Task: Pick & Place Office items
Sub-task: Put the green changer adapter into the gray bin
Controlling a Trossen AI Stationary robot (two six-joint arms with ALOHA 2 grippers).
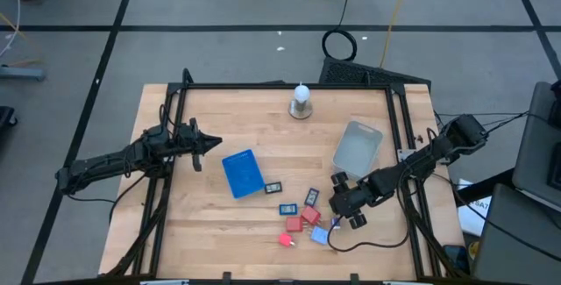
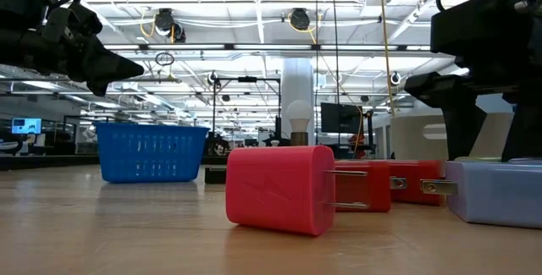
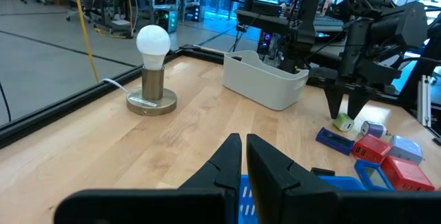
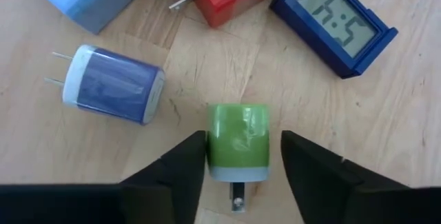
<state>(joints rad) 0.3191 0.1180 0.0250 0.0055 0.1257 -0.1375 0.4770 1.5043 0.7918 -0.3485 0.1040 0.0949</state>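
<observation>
as our right claw [image 4: 238, 156] straddles the green charger [image 4: 238, 141] on the desk [image 1: 263, 127], fingers half-open and not yet gripping | risk: the rounded body slips, nudging the purple charger [image 4: 110, 83] | left claw [image 3: 244, 156] shut, idle

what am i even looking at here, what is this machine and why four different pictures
It is a robot with two dark arms at a wooden table, each ending in a two-finger gripper. One picture looks straight down, one looks level across the tabletop, and two come from cameras on the wrists.

On the table lie small plug adapters, red and light blue, little blue digital clocks, a bulb on a stand, a blue basket and a grey container.

The right gripper has its jaws on either side of a green adapter, not yet clamped. The left gripper waits, shut and empty.
</observation>
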